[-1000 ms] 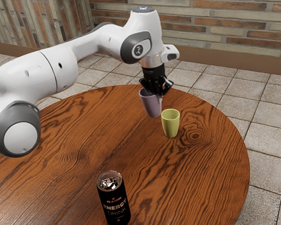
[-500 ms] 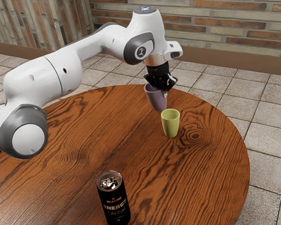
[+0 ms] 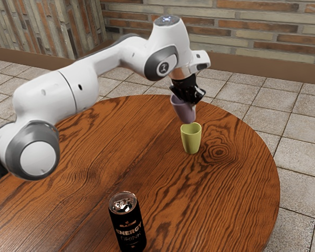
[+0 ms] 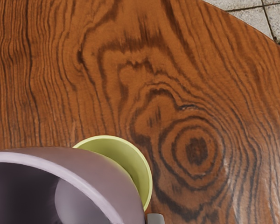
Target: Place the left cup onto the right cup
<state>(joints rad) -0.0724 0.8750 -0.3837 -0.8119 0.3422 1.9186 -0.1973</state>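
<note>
Gripping the tilted purple cup (image 3: 183, 111), the fingers (image 3: 187, 97) are holding it just above the green cup (image 3: 191, 137) — the wrist view is revealing both cups' empty insides.

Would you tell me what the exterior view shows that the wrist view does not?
Exterior view: the arm, its hand shut on the purple cup, and a black energy drink can. Wrist view: a look down into the green cup, past the purple cup's rim. Both: the two cups and the wooden table.
</note>
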